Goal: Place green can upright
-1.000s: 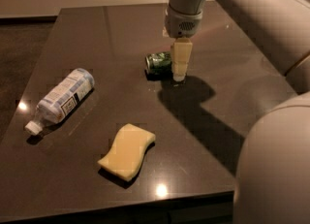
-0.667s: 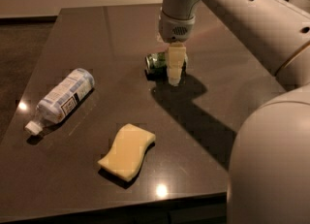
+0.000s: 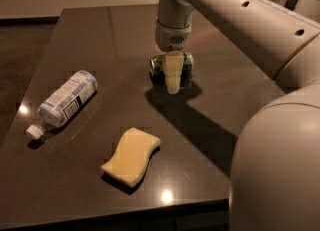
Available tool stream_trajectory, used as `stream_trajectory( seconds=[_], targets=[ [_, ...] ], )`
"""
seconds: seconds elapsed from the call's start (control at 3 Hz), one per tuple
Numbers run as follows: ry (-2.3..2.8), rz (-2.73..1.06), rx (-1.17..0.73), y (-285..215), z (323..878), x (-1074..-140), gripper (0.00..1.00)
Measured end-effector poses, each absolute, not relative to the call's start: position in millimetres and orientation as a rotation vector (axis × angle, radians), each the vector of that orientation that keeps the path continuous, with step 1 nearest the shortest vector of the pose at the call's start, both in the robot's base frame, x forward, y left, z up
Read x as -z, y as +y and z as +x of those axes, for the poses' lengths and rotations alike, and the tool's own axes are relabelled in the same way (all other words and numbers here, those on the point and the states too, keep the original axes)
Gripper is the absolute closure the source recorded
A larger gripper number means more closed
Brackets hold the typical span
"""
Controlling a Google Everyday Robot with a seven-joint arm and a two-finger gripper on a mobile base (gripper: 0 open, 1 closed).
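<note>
The green can point(image 3: 159, 64) lies on its side on the dark table point(image 3: 215, 125), near the middle and towards the back. It is dark green with silver ends. My gripper point(image 3: 173, 79) hangs straight down from the arm and is right over the can's middle, covering part of it. The can's two ends show to the left and right of the gripper. The can rests on the table.
A white-labelled plastic bottle point(image 3: 64, 100) lies on its side at the left. A yellow sponge point(image 3: 131, 155) lies near the table's front edge. My arm point(image 3: 240, 20) reaches in from the right, and its large body point(image 3: 280, 165) fills the lower right.
My gripper has moved left from the can's right end to over its middle, and a little lower. The can, bottle and sponge have not moved.
</note>
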State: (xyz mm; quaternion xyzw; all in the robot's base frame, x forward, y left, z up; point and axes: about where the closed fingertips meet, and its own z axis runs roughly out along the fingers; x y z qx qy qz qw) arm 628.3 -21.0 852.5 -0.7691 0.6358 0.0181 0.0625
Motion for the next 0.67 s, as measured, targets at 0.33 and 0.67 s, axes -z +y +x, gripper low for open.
stream_trajectory(
  seconds=[0.33,0.67],
  targets=[
    [1.931,-2.344,-0.045,-19.6,626.8,-849.2,0.18],
    [1.922,-2.353,-0.052,-19.4,625.3,-854.4,0.42]
  ],
)
